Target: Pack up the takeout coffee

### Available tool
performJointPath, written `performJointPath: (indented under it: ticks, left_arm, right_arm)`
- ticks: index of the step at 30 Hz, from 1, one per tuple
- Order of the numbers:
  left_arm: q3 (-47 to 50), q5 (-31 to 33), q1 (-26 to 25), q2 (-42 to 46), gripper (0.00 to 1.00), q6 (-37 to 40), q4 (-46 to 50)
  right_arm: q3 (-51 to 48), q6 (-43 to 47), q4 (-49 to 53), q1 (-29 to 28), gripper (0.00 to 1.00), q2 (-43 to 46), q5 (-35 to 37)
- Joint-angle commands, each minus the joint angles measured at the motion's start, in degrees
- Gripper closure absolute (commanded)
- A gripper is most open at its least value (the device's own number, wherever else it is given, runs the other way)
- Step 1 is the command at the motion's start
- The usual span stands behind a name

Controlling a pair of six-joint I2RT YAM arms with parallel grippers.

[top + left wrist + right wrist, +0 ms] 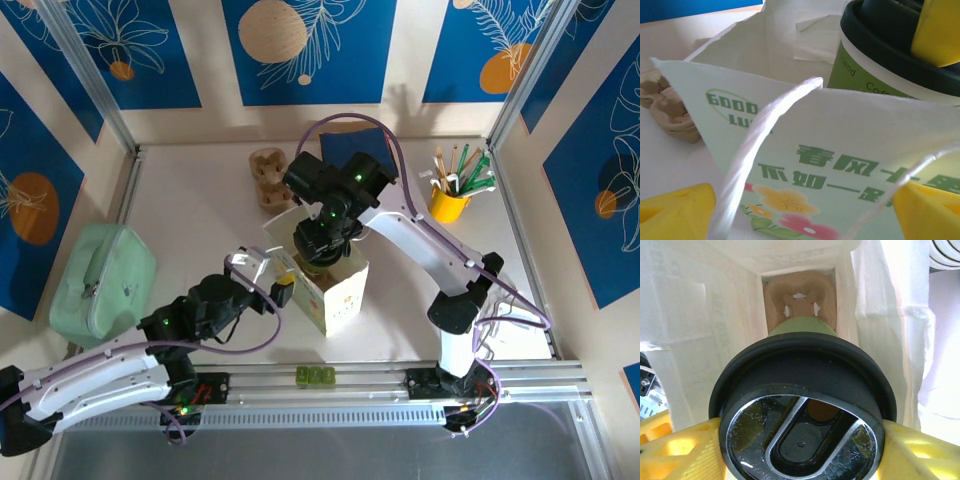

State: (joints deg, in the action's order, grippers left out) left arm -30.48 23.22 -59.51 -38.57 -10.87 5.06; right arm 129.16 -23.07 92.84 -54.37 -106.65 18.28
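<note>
The takeout coffee [801,329] is a paper cup with a green body and a round black lid [802,390]. My right gripper [802,440] is shut on the lid from both sides and holds the cup upright inside the mouth of a white paper bag [340,295]. A brown cardboard cup carrier [799,292] lies at the bag's bottom, right below the cup. In the left wrist view the lidded cup [875,75] rises behind the bag's printed wall [840,150]. My left gripper [800,217] is open, its yellow fingers [675,210] wide apart outside the bag, by its wall and rope handle.
A stack of cardboard carriers [270,175] sits behind the bag. A yellow cup of pens [450,200] stands at the back right, a blue cloth [355,140] at the back, a mint pouch [100,280] on the left. Metal frame posts edge the table.
</note>
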Motion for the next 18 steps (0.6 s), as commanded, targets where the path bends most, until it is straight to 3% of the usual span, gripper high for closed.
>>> performJointPath:
  ticks: [1,18]
  left_arm:
    - [0.6,1.4,-0.3,2.0,0.08,1.6,3.5]
    - [0.9,2.2,-0.3,3.6,0.07,1.7,5.0]
  right_arm:
    - [-0.9,2.3,8.3,-0.1,0.35,0.0,-0.1]
    - [-5.7,2.1,7.6,-0.9,0.35,-0.8,0.5]
